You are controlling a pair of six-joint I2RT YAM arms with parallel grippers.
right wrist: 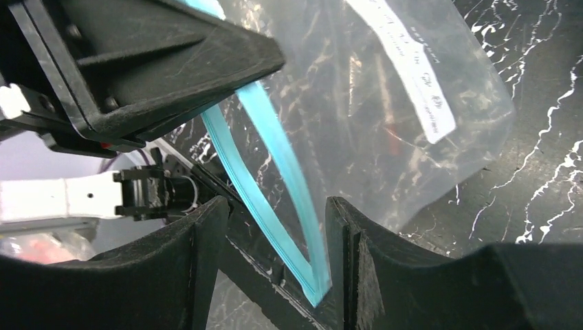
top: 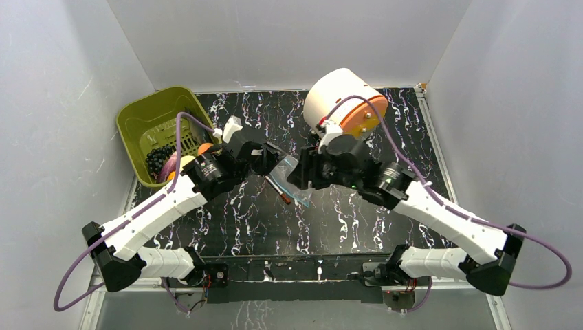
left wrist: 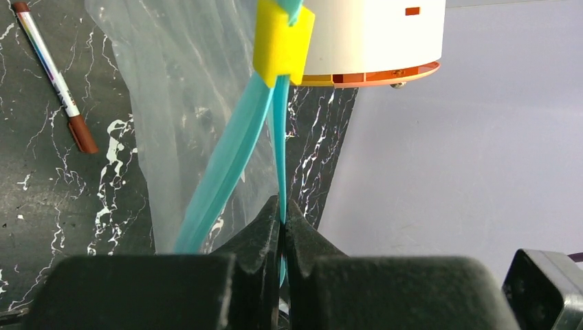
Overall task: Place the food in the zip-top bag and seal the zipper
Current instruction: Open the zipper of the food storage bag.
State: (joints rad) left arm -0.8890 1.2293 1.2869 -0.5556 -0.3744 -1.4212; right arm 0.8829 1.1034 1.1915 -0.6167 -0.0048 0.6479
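Note:
The zip-top bag (top: 294, 173) hangs clear and crinkly between my two grippers above the table. My left gripper (left wrist: 283, 206) is shut on one strip of the teal zipper (left wrist: 230, 155). Below the yellow slider (left wrist: 282, 42) the two strips part, leaving the mouth open. In the right wrist view the zipper (right wrist: 275, 148) ends in a corner between the fingers of my right gripper (right wrist: 275, 210). Those fingers stand apart, and the corner lies against the right-hand finger (right wrist: 347, 227). The food, dark grapes (top: 159, 160) and an orange fruit (top: 204, 148) among it, lies in the olive-green basket (top: 141, 117).
A red-tipped pen (top: 278, 187) lies on the dark marbled table under the bag. A white cylinder with an orange lid (top: 342, 100) stands at the back, just behind the right arm. Grey walls close in on the left, the right and the back.

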